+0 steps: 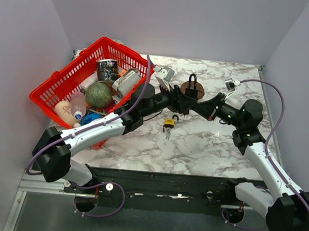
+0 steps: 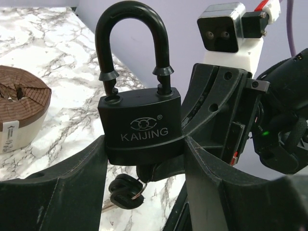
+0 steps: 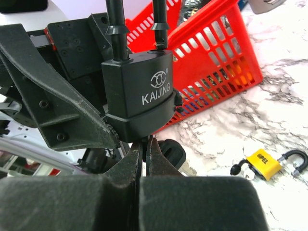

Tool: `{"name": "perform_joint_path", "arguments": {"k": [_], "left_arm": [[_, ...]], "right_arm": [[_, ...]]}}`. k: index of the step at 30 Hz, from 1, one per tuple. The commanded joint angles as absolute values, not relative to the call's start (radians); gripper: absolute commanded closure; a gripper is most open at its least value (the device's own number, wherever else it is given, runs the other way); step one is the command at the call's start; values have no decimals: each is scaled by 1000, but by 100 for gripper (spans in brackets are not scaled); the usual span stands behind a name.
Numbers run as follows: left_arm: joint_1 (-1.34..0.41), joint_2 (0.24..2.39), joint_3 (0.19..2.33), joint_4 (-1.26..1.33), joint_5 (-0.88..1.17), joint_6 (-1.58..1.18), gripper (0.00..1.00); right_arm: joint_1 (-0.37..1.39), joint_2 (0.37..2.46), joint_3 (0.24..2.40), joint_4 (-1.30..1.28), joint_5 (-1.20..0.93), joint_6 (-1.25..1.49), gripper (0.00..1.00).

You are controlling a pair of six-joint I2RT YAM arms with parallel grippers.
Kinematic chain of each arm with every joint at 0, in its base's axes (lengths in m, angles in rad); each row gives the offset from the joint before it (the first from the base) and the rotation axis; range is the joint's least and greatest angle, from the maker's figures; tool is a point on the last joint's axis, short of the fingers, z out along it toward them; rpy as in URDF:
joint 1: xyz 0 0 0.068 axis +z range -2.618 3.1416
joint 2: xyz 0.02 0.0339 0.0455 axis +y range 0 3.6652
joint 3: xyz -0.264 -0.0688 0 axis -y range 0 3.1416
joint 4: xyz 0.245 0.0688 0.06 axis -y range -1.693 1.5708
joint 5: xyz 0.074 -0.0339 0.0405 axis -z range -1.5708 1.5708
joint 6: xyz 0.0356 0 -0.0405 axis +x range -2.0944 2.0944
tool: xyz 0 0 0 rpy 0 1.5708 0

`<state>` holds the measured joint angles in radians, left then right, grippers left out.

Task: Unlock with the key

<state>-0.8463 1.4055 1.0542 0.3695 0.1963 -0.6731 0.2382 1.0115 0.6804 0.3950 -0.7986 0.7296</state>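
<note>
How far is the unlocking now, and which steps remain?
Done: the left gripper holds the black padlock upright. In hand: the shut right gripper has its tips under the lock, where the key hangs. Remaining: the shackle has popped up, so turning and opening are done and only letting go and setting down are left.

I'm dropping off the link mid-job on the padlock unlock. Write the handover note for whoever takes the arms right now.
Grippers: the left gripper is clamped on the black padlock, holding it upright above the table. The right gripper is shut, tips at the padlock's underside; what they pinch is hidden.
Things: the key hangs by its ring under the padlock. The yellow padlock lies on the table.
Done: padlock held up, both grippers at it.
Left: the shackle has popped up, so only letting go and setting down remain.
</note>
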Motion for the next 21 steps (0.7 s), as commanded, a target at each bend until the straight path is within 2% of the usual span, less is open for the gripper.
{"name": "perform_joint_path", "arguments": {"k": [1, 7, 14, 16, 17, 18, 20, 21], "left_arm": [[-933, 1393, 1012, 281, 529, -661, 100], [-937, 1401, 1020, 259, 523, -655, 100], [-937, 1404, 1038, 196, 470, -629, 100], [-934, 1401, 1040, 170, 431, -617, 100], [-933, 1396, 1043, 161, 417, -611, 100], [-927, 1394, 1043, 153, 405, -609, 100], [-917, 1393, 1045, 127, 364, -609, 100], [-911, 1394, 1045, 120, 351, -611, 100]], "right_arm": [[207, 1034, 796, 647, -706, 772, 99], [204, 1042, 808, 638, -727, 759, 99], [204, 1003, 793, 494, -657, 651, 99], [204, 994, 784, 436, -647, 634, 96], [204, 986, 769, 419, -643, 611, 93], [204, 979, 759, 385, -643, 600, 81], [204, 971, 729, 355, -638, 562, 68], [206, 960, 720, 310, -632, 545, 56]]}}
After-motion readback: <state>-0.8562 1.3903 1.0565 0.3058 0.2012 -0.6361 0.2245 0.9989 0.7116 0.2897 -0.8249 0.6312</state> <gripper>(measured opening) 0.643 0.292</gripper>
